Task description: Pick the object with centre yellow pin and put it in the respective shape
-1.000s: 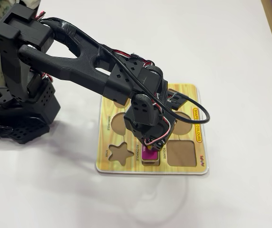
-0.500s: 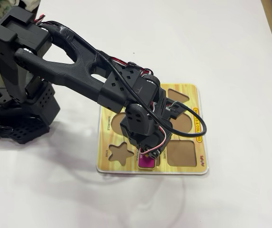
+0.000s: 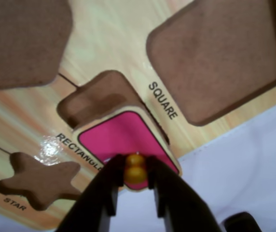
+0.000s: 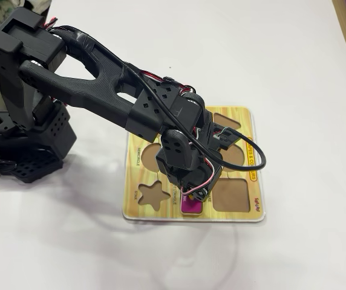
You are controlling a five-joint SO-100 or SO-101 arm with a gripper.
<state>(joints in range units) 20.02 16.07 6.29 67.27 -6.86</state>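
While the puzzle board [image 4: 138, 208] lies mid-desk toward the near edge, the pink rectangle piece [image 3: 123, 135] sits half over its rectangle recess [image 3: 97, 99], the gripper [image 3: 134, 180] clamped on the yellow pin [image 3: 135, 170] — push it further in, square to the slot, before letting go. Only the wrist view shows that overlap — in the fixed view the arm [image 4: 100, 81] hides all but a pink sliver.

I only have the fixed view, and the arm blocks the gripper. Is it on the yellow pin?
Observer: Yes. In the wrist view the gripper is shut on the yellow pin of the pink piece.
Operator: Is that piece seated in the rectangle recess?
Observer: Not fully. The far part of the rectangle recess shows uncovered, and the piece's near end sits at the near edge of the board.
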